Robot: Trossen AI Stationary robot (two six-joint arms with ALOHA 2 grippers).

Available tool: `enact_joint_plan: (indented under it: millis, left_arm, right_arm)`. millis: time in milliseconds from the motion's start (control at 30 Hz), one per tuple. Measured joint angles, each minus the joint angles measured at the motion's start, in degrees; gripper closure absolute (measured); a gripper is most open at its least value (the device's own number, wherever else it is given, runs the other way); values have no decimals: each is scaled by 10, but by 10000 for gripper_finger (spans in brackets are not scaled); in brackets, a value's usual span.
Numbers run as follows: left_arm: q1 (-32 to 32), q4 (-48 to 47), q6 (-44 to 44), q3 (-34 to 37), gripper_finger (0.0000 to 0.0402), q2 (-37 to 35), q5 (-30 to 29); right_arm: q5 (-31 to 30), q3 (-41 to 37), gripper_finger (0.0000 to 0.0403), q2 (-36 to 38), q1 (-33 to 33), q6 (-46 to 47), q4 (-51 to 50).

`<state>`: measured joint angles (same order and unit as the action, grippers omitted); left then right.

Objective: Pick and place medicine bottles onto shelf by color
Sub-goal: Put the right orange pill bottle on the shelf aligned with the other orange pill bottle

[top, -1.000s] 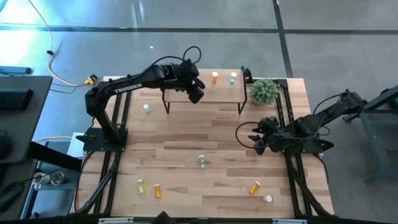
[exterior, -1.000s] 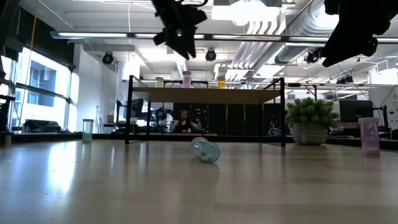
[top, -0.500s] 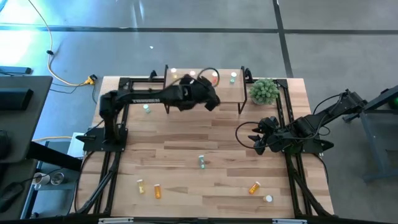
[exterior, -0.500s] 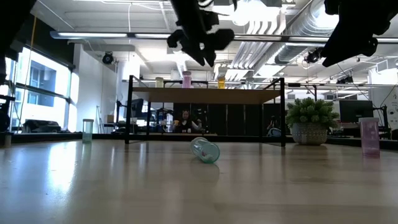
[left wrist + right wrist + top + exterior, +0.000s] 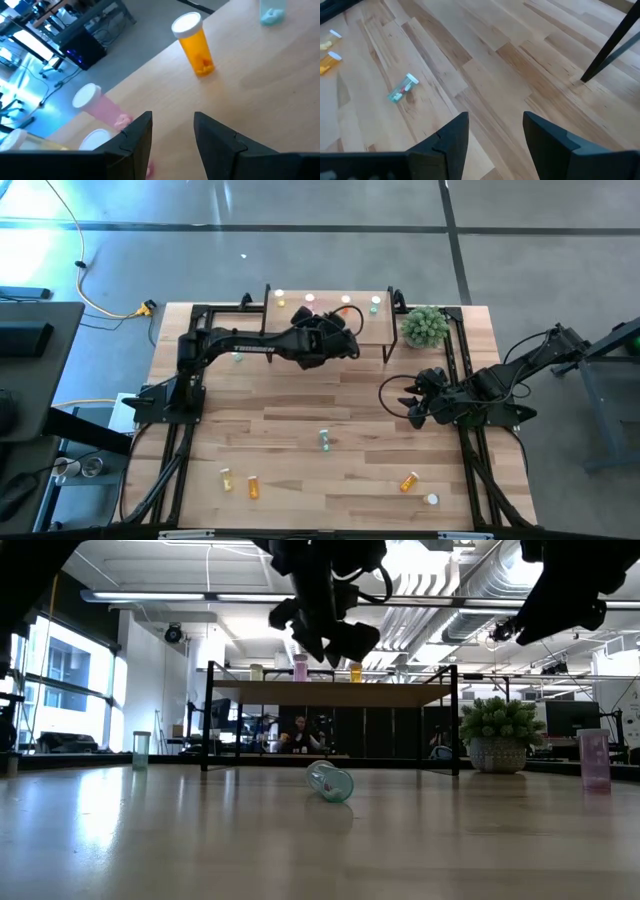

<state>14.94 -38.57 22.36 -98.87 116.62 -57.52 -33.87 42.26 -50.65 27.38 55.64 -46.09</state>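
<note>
Left gripper point(image 5: 342, 340): stretched over the shelf point(image 5: 372, 330), hovering above its top board; fingers apart with nothing between them, as the left wrist view shows point(image 5: 172, 137).
Right gripper point(image 5: 412, 402): waiting raised at the table's right side, well clear of the shelf; fingers apart and empty point(image 5: 495, 135).
On the shelf: an orange bottle point(image 5: 194, 43) upright, a pink bottle point(image 5: 101, 105) just beside the left fingers, a pale green one point(image 5: 271, 12) farther along, and a yellowish one at the far end point(image 5: 280, 301).
Bottles not yet placed: a green bottle on its side point(image 5: 325, 440) mid-table, an upright green one point(image 5: 237, 354) near the left arm's base, a yellow point(image 5: 226, 478) and an orange point(image 5: 253, 487) at the front left, an orange point(image 5: 409, 480) and a white-capped one point(image 5: 431, 500) at the front right.
Key relation: the lying green bottle sits well in front of the shelf, toward the table's near edge from the left gripper; its long axis runs roughly front to back.
Nearer arm: judged the right, since the right gripper sits nearer to it, a little farther back on the table.
Next move calls for: probably withdrawing from the shelf and closing across the bottle's short width.
</note>
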Motion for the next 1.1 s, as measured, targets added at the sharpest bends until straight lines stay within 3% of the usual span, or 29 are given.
enact_joint_plan:
  millis: [433,667,933,1100]
  left_arm:
    - [-2,-6,10,0,266,0,2]
    - [-13,-7,-37,0,266,-8,22]
    - [-34,-76,-55,0,266,-74,32]
    - [-34,-131,-58,0,266,-130,33]
  right_arm:
    - [0,0,224,0,0,0,19]
    - [-3,0,224,0,0,-1,26]
    - [-31,0,224,0,-28,-33,68]
    - [-31,0,224,0,-69,-115,139]
